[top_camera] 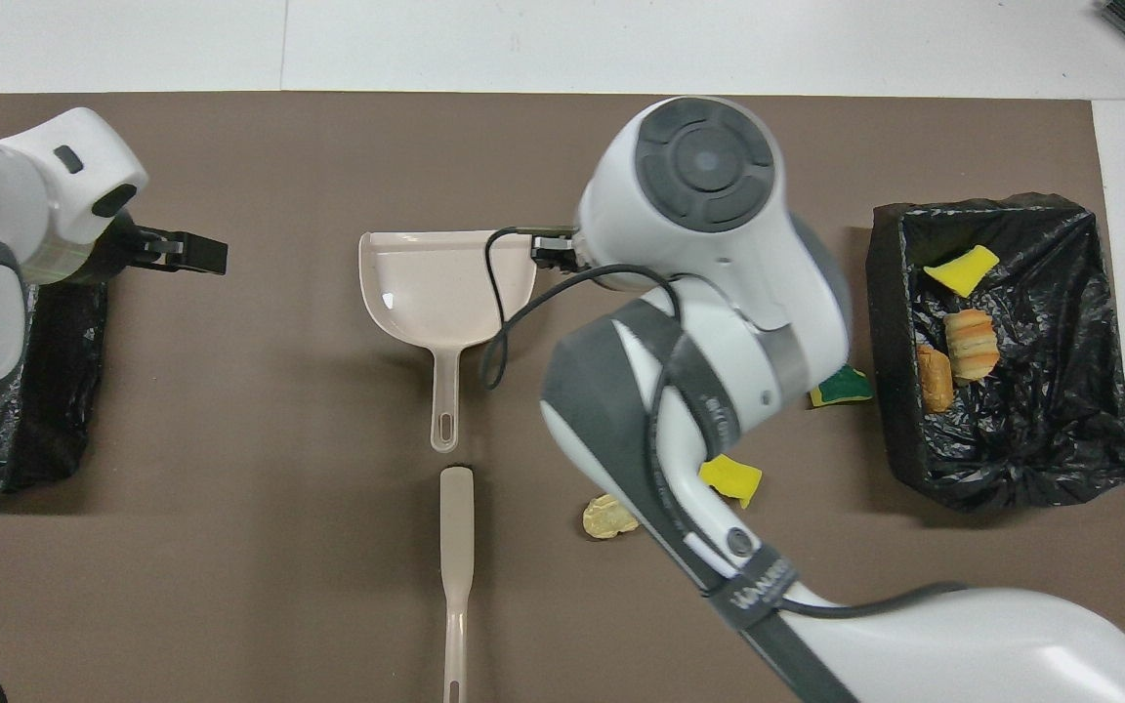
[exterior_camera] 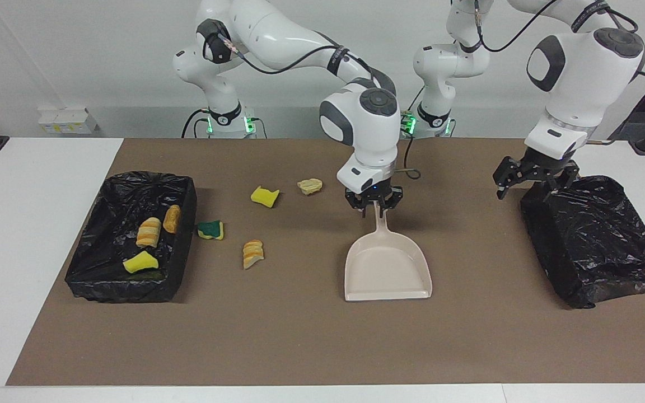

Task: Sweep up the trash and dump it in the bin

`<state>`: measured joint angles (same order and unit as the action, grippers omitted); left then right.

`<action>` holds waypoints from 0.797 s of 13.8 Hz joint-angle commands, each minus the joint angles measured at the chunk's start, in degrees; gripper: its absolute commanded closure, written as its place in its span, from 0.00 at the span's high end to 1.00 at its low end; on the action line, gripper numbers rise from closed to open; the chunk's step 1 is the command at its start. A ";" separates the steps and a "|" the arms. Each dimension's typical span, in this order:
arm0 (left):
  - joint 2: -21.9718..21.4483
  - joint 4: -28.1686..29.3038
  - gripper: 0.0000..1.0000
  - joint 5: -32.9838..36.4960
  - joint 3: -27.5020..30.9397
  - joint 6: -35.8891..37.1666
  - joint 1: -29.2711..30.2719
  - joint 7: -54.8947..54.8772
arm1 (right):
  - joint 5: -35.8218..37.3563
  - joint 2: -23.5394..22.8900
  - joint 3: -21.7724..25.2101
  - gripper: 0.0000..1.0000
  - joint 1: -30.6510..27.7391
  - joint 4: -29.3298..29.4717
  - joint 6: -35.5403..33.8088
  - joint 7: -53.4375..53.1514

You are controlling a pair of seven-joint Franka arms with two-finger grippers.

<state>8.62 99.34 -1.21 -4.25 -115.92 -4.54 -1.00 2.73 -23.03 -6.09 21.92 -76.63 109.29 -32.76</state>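
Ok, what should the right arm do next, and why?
Probably move the right gripper from beside the dustpan to the brush handle: the dustpan lies flat, and four scraps lie on the mat outside the bin.

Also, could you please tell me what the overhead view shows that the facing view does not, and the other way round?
Only the overhead view shows the long beige handle, lying nearer to the robots than the dustpan.

Only the facing view shows the striped bread chunk on the mat.

Both show the dustpan, the trash bin with three scraps inside, the yellow sponge piece, and the left gripper beside the other bin.
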 commanded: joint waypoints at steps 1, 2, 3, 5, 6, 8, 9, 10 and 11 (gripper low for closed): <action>3.32 0.85 1.00 -0.20 0.65 -4.29 -5.63 6.42 | 0.17 7.20 -0.86 1.00 -4.50 -6.96 0.06 5.41; 3.69 2.34 1.00 -0.20 0.65 -6.05 -7.48 9.59 | 0.17 8.43 -0.86 1.00 -6.34 -6.78 -0.91 5.86; 3.60 4.61 1.00 -0.20 0.65 -8.94 -9.15 12.31 | -0.18 9.75 -0.86 1.00 -8.19 -6.78 -2.40 5.78; 2.73 10.41 1.00 -0.20 0.65 -15.00 -13.10 16.71 | -0.35 12.03 -0.77 1.00 -11.71 -6.43 -6.08 5.78; 2.72 11.83 1.00 -0.20 0.65 -16.34 -14.77 19.26 | -0.35 13.26 -0.77 1.00 -13.12 -6.34 -7.67 5.86; 2.72 14.38 1.00 -0.20 0.73 -16.61 -18.11 22.61 | -0.35 16.08 -0.59 1.00 -14.45 -6.25 -11.53 6.04; 2.64 16.13 1.00 -0.20 0.73 -17.05 -20.13 23.84 | 0.08 16.87 -0.59 1.00 -14.80 -5.82 -13.64 6.04; 1.85 18.33 1.00 -0.11 0.73 -18.88 -21.02 25.94 | 0.52 17.49 -0.50 1.00 -14.89 -5.20 -15.84 6.04; 0.97 20.09 1.00 -0.11 0.73 -20.12 -21.81 28.31 | 0.61 18.19 -0.50 1.00 -15.50 -5.02 -16.90 6.13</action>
<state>13.15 113.93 -1.23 -4.58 -132.92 -24.55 24.17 2.75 -6.64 -6.03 7.55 -80.76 94.04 -27.62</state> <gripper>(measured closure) 0.000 0.000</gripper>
